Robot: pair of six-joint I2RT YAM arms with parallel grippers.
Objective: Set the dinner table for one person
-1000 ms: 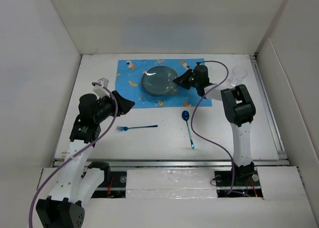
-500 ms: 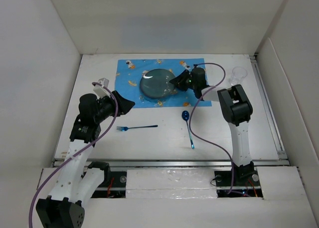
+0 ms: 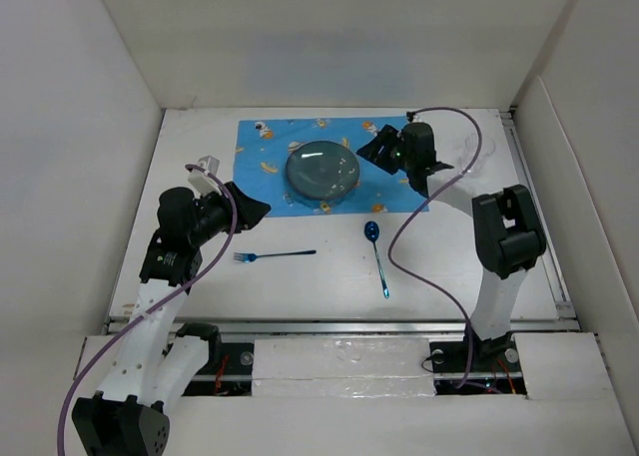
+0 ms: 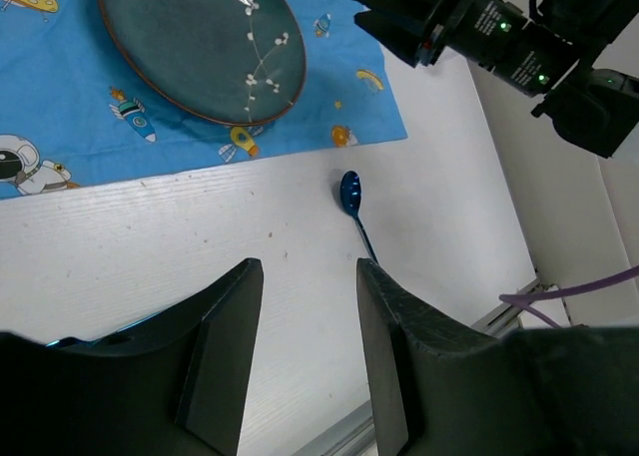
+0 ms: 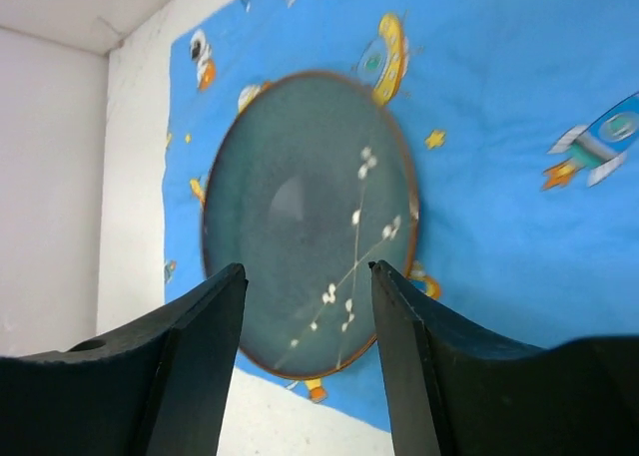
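Observation:
The white dinner table (image 3: 300, 286) holds a blue cartoon-printed placemat (image 3: 262, 147) at the back. A teal plate (image 3: 322, 170) lies on the placemat. A blue fork (image 3: 275, 254) lies on the bare table in front of the mat, and a blue spoon (image 3: 377, 251) lies to its right. My left gripper (image 3: 258, 212) is open and empty above the table, just above and left of the fork. My right gripper (image 3: 367, 152) is open and empty over the placemat, just right of the plate. In the right wrist view the plate (image 5: 305, 222) shows beyond the open gripper (image 5: 308, 271).
A clear glass (image 3: 481, 149) stands at the back right, beside the right arm. White walls close in the table on the left, back and right. The left wrist view shows the spoon (image 4: 351, 202) and the plate (image 4: 200, 42) ahead of the open left gripper (image 4: 307, 268).
My right gripper has drawn back from the plate's right rim, towards the right and rear, and its elbow swung right. The plate sits slightly further right. The left arm has not moved.

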